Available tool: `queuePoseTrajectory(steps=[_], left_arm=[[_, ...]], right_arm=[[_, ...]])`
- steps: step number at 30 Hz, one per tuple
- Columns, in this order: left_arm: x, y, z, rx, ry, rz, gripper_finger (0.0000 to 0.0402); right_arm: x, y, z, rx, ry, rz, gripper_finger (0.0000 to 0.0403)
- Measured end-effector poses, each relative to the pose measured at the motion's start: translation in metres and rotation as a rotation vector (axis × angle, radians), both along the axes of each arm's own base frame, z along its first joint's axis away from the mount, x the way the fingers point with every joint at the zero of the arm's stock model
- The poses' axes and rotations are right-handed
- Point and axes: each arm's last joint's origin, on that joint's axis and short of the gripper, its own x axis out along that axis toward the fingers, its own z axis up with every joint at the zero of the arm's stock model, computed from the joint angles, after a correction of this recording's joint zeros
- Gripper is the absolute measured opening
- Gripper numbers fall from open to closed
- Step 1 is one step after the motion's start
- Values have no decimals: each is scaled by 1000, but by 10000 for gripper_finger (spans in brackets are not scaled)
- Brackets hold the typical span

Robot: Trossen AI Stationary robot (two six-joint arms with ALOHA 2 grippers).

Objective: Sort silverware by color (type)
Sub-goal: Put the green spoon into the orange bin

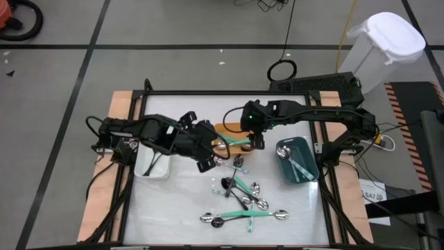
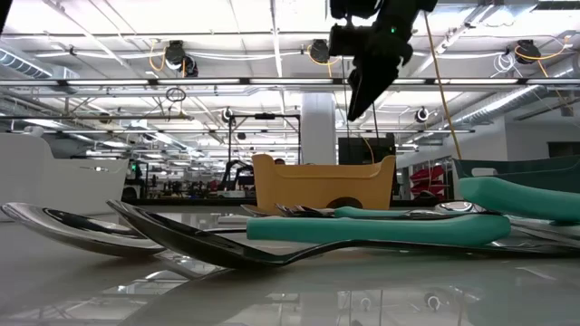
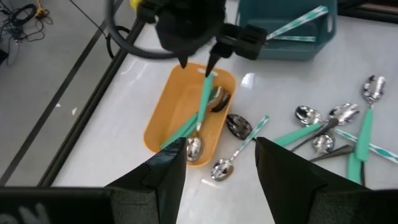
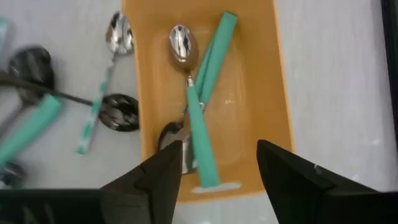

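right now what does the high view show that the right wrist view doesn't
Only the high view shows both arms, the left gripper, the white bin, the dark teal bin holding utensils, and the whole loose silverware pile. Only the right wrist view shows the orange bin's contents plainly: three teal-handled spoons crossed inside. Both show the orange bin with the open right gripper above it.

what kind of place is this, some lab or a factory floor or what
Most likely a robotics lab or test space inside a large open industrial hall. The low view shows a high ceiling with exposed pipes and strip lights; the high view shows a framed white table on a taped floor, with loose cables.
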Motion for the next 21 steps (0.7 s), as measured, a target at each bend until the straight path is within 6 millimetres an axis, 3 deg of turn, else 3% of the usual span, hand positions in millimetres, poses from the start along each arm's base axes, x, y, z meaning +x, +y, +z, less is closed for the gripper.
queuePoseTrajectory(steps=[5,12,17,21], left_arm=[[-4,-13,0,6,-5,-17,191],[-12,-28,-2,68,11,-30,191],[-6,-37,-15,92,54,-62,191],[9,-50,-25,-1,0,-147,191]], right_arm=[[-13,19,25,93,-33,-122,196],[-39,65,58,273,-147,-174,187],[-58,101,73,382,-175,-197,178],[-73,128,74,391,-150,-229,170]])
